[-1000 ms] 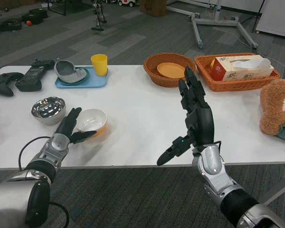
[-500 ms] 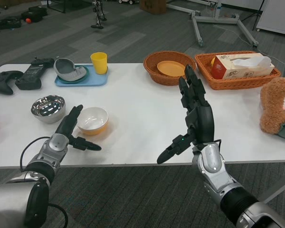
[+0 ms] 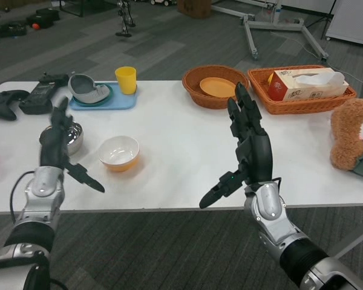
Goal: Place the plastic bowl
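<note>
On the white counter (image 3: 181, 127) the plastic bowl (image 3: 119, 152) sits upright (orange outside, white inside), untouched; left hand (image 3: 59, 152) and right hand (image 3: 245, 148) are raised, fingers spread, empty.

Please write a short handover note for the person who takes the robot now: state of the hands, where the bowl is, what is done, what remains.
Left hand: open, raised over the table's left side, holds nothing.
Right hand: open, upright over the front edge, holds nothing.
Plastic bowl: upright on the white table, free of both hands, right of the steel bowl.
Done: the bowl stands on the table, released.
Left: apparently nothing but lowering the arms.
</note>
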{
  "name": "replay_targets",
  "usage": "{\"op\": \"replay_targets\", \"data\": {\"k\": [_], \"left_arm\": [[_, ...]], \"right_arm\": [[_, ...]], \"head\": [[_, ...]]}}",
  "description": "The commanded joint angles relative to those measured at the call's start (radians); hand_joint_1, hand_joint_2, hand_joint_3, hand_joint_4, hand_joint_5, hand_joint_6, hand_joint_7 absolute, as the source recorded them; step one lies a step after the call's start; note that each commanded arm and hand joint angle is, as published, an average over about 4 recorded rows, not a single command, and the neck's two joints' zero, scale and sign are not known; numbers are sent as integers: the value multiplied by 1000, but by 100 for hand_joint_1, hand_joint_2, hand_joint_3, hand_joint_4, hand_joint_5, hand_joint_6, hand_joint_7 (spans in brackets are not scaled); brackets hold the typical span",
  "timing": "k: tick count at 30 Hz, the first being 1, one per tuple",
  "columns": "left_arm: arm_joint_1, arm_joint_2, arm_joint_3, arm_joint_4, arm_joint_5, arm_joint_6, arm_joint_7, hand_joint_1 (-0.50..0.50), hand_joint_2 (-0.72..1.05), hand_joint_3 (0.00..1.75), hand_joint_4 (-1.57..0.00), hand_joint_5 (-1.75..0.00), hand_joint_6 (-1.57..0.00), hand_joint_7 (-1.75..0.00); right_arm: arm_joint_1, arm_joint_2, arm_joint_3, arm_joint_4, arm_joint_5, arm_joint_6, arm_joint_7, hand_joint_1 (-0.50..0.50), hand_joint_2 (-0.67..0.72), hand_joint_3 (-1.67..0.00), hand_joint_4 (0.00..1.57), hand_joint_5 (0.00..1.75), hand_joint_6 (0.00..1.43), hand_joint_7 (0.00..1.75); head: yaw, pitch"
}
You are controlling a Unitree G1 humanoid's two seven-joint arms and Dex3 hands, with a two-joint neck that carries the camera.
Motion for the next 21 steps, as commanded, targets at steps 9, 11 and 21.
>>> {"op": "replay_targets", "data": {"k": [9,11,21], "left_arm": [[101,-19,11,-444,-293,2,-24,-46,-72,0,0,-10,0,-14],[103,-17,0,-484,-330,2,-32,-46,-72,0,0,-10,0,-14],[108,-7,-60,-547,-410,3,-44,-46,-72,0,0,-10,0,-14]], "right_arm": [[5,-1,-35,-5,0,-4,1,-45,47,0,0,0,0,0],[5,-1,-46,-10,-1,-4,1,-44,47,0,0,0,0,0],[7,-9,-98,-33,12,-10,1,-46,47,0,0,0,0,0]], "head": [[-2,125],[-8,152],[-23,192]]}}
